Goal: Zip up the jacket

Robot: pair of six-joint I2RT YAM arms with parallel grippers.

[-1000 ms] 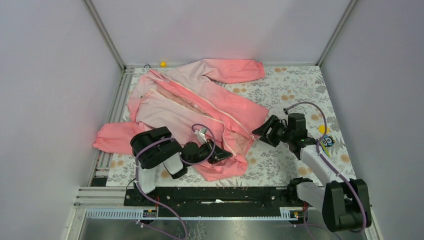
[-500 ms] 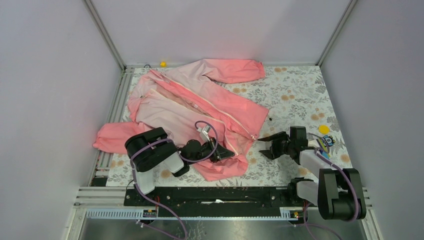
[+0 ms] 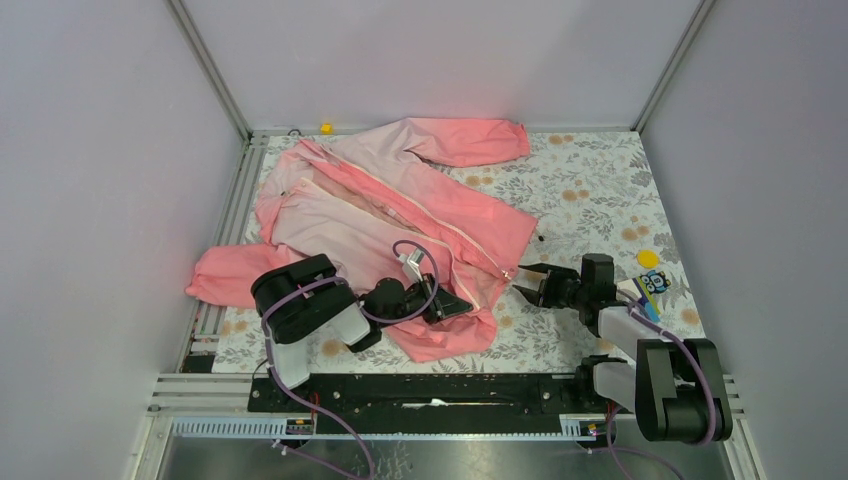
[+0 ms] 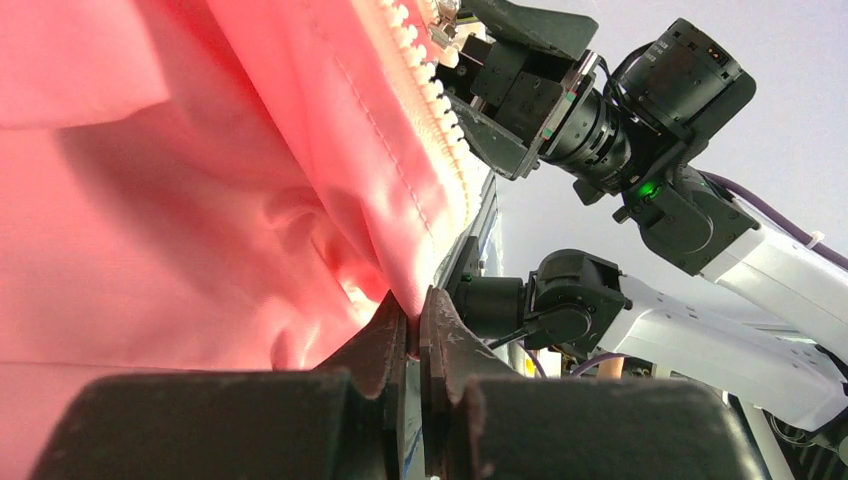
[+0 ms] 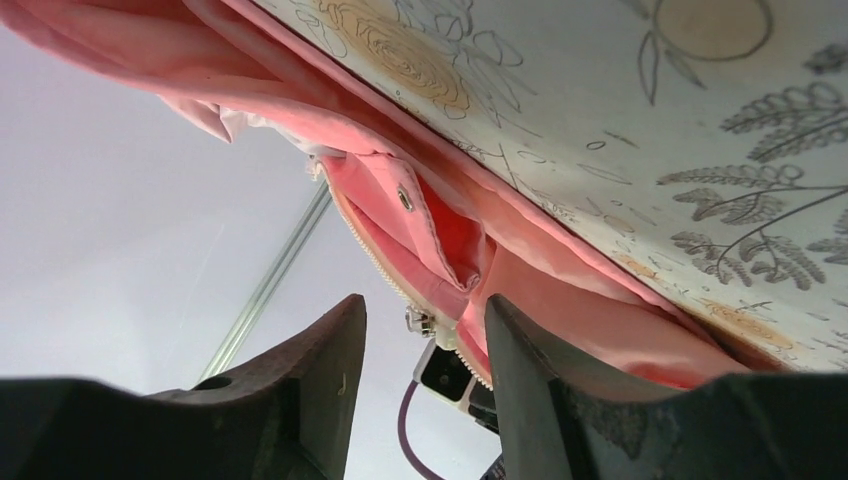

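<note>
- A thin, long-sleeved pink fabric jacket (image 3: 400,200), pale at the collar and coral toward the hem, was spread over the left half of the floral-print table mat (image 3: 590,180). The collar was pointed at the mat's far-left corner and the hem at its near edge.
- One sleeve was laid along the mat's far edge, and the other was stretched out to its left edge.
- The front was left open, with the whitish zipper (image 4: 435,90) seen running along the lifted flap.
- The left gripper (image 4: 412,320) was clenched tight on a fold of the hem, close to the mat's near edge.
- The right gripper (image 5: 425,310) was held low over the mat's near-middle, jaws apart, right at the hem corner. The zipper's bottom end and a small metal piece (image 5: 418,321) were framed in the gap, but contact couldn't be made out, tbh.
- A small round yellow disc (image 3: 648,258) was spotted by the mat's right edge.
</note>
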